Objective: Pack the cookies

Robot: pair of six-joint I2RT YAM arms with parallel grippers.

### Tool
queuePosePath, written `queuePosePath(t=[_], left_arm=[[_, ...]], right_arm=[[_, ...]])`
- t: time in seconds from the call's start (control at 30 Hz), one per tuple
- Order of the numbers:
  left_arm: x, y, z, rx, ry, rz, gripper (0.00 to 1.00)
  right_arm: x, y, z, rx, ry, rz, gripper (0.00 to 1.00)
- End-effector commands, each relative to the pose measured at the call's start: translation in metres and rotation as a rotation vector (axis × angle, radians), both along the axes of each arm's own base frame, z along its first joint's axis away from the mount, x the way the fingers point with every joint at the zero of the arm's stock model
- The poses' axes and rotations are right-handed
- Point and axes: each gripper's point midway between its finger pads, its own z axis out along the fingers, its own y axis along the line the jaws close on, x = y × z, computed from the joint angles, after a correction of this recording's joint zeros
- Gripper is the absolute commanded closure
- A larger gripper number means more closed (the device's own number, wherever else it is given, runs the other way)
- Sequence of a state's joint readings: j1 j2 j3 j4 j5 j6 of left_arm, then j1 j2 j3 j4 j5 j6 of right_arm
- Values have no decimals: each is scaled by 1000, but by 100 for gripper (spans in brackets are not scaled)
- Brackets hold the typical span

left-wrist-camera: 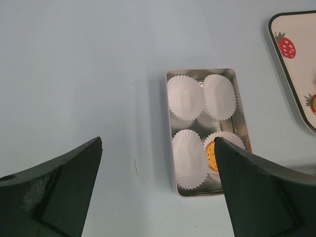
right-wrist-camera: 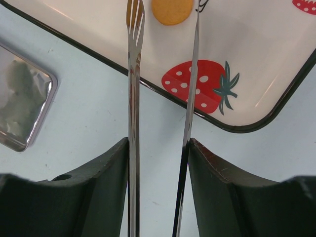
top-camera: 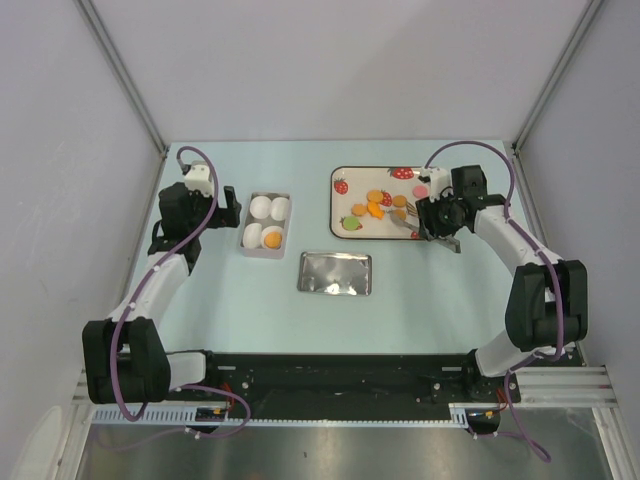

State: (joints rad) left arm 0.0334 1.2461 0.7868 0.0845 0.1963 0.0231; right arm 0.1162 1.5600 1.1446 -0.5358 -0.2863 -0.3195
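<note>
Several orange-yellow cookies (top-camera: 378, 200) lie on a strawberry-print tray (top-camera: 336, 178). My right gripper (top-camera: 432, 215) is part open around metal tongs (top-camera: 405, 222) whose tips reach over the tray. In the right wrist view my right gripper (right-wrist-camera: 159, 143) holds the tongs (right-wrist-camera: 133, 98) with their two arms apart, and a cookie (right-wrist-camera: 172, 10) lies between the tips on the tray (right-wrist-camera: 98, 34). My left gripper (top-camera: 226, 205) is open and empty beside the tin (top-camera: 246, 240). In the left wrist view my left gripper (left-wrist-camera: 158, 143) is above the tin (left-wrist-camera: 170, 75), which holds white paper cups (left-wrist-camera: 185, 96). One cookie (left-wrist-camera: 211, 155) sits in a cup.
A shiny tin lid (top-camera: 335, 272) lies on the table between the tin and the tray; its corner shows in the right wrist view (right-wrist-camera: 22, 106). The tray's edge shows at the right of the left wrist view (left-wrist-camera: 301, 74). Grey walls close in the table.
</note>
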Motion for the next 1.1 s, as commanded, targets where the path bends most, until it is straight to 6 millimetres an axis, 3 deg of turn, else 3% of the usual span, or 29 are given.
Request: queuePosePath(t=[0.0, 1.07], left_arm=[[3, -3, 11, -16, -42, -16, 0], [3, -1, 14, -17, -50, -6, 0]], right_arm=[[13, 0, 2, 3, -43, 13, 46], [15, 6, -11, 28, 4, 12, 52]])
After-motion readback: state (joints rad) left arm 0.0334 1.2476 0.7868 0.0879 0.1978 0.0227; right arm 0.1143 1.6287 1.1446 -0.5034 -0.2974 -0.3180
